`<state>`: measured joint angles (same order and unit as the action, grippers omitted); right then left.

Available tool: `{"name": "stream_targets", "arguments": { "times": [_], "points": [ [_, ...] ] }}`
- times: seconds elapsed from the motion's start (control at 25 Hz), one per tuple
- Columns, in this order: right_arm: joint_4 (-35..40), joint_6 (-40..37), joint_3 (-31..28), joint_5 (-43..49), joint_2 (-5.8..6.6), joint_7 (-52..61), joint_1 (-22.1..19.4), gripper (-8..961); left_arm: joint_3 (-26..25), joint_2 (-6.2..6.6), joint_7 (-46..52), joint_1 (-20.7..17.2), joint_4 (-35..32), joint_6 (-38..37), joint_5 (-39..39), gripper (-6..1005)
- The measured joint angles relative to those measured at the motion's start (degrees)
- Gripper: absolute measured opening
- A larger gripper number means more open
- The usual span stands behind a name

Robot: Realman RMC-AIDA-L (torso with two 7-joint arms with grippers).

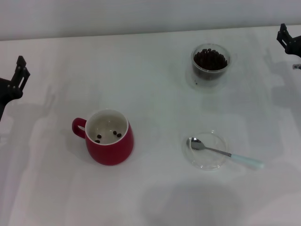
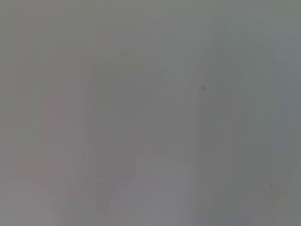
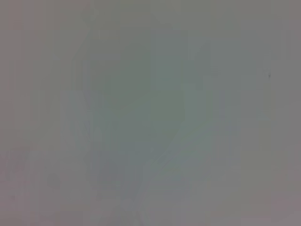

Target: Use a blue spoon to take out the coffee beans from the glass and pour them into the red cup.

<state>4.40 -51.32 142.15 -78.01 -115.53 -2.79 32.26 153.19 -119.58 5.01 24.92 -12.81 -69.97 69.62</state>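
Note:
In the head view the red cup [image 1: 109, 137] stands left of centre with its handle to the left and four coffee beans on its white bottom. The glass [image 1: 210, 63] at the back right holds a heap of coffee beans [image 1: 209, 59]. The blue spoon [image 1: 224, 153] lies at the front right, metal bowl resting in a clear glass saucer [image 1: 205, 150], pale handle pointing right. My left gripper [image 1: 18, 77] sits at the far left edge and my right gripper [image 1: 288, 40] at the far right top edge, both far from the objects. Both wrist views show only bare pale surface.
The white table [image 1: 150, 197] carries nothing else. A pale wall runs along its far edge.

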Motion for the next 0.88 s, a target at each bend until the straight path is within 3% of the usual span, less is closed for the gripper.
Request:
{"name": "stream_targets", "arguments": {
  "times": [0.32,0.88],
  "points": [
    [-0.56,-0.27,-0.38,-0.59,-0.01,-0.07,-0.13,874,-0.15,0.04,0.08,0.53,-0.03,1.86,0.21,782],
    [-1.81,-0.47,-7.36,-0.8,0.2,-0.12,0.32,874,-0.64,0.09,0.21,3.63,0.47,6.29,0.44,775]
  ]
}}
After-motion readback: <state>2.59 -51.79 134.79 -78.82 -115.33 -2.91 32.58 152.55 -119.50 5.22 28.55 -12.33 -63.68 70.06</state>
